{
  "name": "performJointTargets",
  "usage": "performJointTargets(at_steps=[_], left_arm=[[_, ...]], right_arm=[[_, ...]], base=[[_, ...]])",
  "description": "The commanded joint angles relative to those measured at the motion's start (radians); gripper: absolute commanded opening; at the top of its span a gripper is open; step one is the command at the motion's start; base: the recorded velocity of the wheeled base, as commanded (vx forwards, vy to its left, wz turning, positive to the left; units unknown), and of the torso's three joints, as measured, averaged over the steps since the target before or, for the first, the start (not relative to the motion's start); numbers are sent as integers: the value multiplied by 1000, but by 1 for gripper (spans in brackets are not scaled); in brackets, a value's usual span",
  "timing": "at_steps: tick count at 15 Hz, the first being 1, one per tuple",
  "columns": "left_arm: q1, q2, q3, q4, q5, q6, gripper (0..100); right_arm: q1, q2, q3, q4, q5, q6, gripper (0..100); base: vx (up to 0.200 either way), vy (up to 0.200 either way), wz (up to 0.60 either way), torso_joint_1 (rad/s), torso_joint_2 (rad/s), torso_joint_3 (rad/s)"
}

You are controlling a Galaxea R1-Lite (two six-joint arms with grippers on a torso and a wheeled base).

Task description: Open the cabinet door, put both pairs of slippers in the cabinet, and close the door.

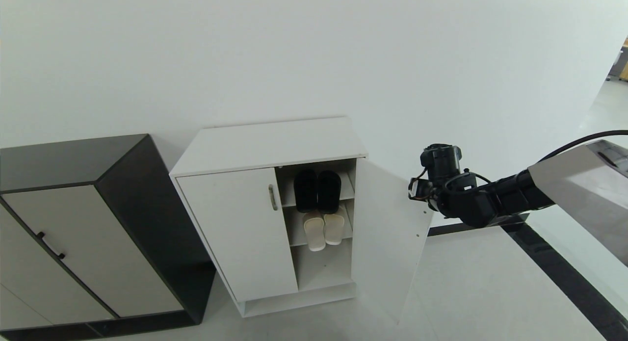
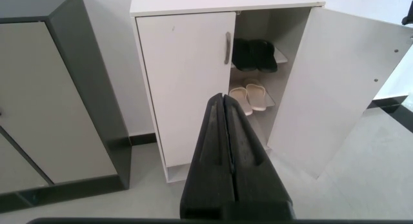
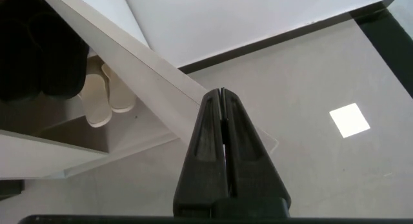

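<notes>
While both pairs of slippers sit shelved, the right gripper [image 3: 222, 93], clenched on nothing, hangs just beside the outer face of the open door [image 1: 387, 223], up near its top; whether it touches the panel cannot be told. The left gripper [image 2: 222, 98], also clenched and empty, is held well back, with the cabinet [image 1: 265, 144] ahead of it.

Closing the door looks to be all that is left. A good finish would likely press the shut fingers flat against the outer face near the free edge, far from the hinge, and follow the door's arc steadily until it meets the frame.

The door stands upright, swung wide, its free edge toward the robot. Beyond it from the right gripper, the black slippers [image 1: 317, 190] lie on the top shelf and the white slippers [image 1: 324, 227] one shelf below. Each pair lies side by side and runs front to back, toes apparently inward.
</notes>
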Motion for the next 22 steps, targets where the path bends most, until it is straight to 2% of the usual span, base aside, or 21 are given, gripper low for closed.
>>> performJointTargets(at_steps=[1,3,13,16,22], left_arm=[[0,0,0,0,1,0,0],[0,0,0,0,1,0,0],[0,0,0,0,1,0,0],[0,0,0,0,1,0,0],[0,0,0,0,1,0,0]], right_arm=[[-8,8,-5,-15,1,0,0],[-16,13,-5,-50,1,-3,0],[1,22,25,-31,21,-4,0],[61,-22,78,-34,26,2,0],[273,-133,220,-40,76,48,0]], base=[[0,0,0,0,0,0],[0,0,0,0,0,0],[0,0,0,0,0,0],[0,0,0,0,0,0],[0,0,0,0,0,0]])
